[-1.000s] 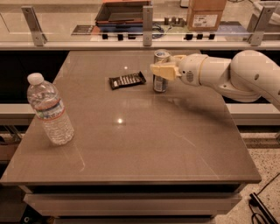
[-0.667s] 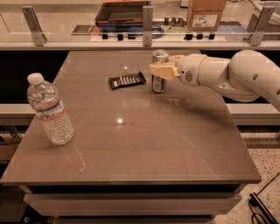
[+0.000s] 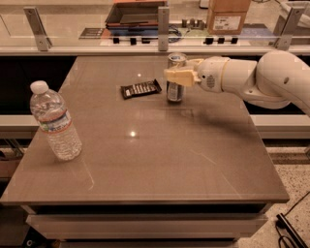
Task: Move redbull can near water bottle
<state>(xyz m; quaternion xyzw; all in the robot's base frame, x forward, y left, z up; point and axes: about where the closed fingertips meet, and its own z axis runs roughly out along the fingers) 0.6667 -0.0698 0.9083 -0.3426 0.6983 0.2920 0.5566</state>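
Observation:
The redbull can (image 3: 174, 92), slim and silver-grey with a bluish top, stands upright at the back middle of the brown table (image 3: 160, 155). My gripper (image 3: 175, 71) reaches in from the right. Its cream fingers (image 3: 179, 76) sit on both sides of the can's upper half, closed on it. The can's base rests on the table. The water bottle (image 3: 54, 123), clear with a white cap and a red-edged label, stands near the table's left edge, well apart from the can.
A flat dark snack bar wrapper (image 3: 140, 89) lies just left of the can. Behind the table runs a counter with metal posts (image 3: 163, 26), a dark tray (image 3: 135, 12) and a cardboard box (image 3: 227, 17). My white arm (image 3: 271, 80) spans the table's right rear.
Almost nothing has moved. The gripper and the can stay at the same spot at the back of the table; the bottle and wrapper are unmoved.

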